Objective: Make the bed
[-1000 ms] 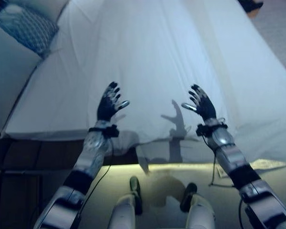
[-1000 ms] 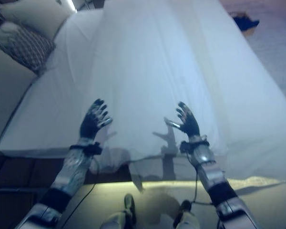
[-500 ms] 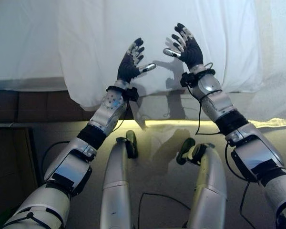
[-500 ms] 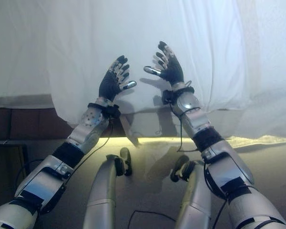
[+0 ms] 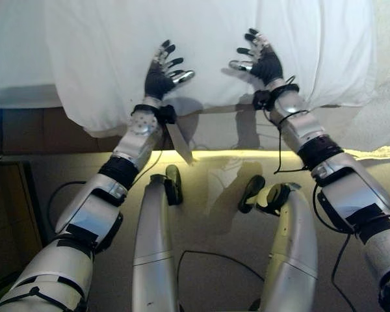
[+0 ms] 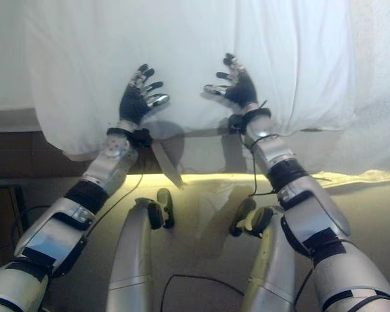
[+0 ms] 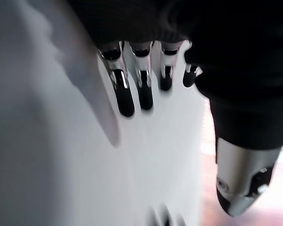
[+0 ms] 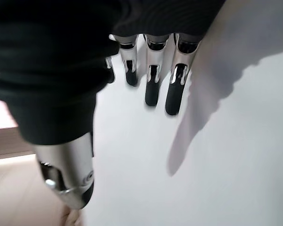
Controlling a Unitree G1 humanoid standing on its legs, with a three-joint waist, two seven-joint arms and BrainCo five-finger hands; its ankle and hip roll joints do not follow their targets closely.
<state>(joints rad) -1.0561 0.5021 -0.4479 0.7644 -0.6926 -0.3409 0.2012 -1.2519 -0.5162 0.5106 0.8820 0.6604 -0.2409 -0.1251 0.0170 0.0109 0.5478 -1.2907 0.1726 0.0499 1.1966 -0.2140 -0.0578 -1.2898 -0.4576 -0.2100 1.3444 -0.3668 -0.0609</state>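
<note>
A white sheet point(image 5: 214, 32) covers the bed and hangs over its foot edge. My left hand point(image 5: 159, 77) is over the sheet close to that edge, fingers straight and spread, holding nothing. My right hand point(image 5: 263, 60) is beside it to the right, also open over the sheet with its thumb turned inward. In the left wrist view the fingers point(image 7: 125, 94) point out above the white cloth point(image 7: 61, 155), thumb point(image 7: 240, 183) apart. The right wrist view has the straight fingers point(image 8: 153, 84) above the same cloth point(image 8: 217, 155).
The sheet's hanging hem point(image 5: 104, 120) drops in front of the dark bed base point(image 5: 26, 130). A lit strip point(image 5: 221, 155) runs along the floor under the bed. More white bedding point(image 5: 387, 97) slopes down at the right.
Both hands have moved forward and lower over the sheet and have come closer together. The camera has tilted, so the whole scene has shifted.
</note>
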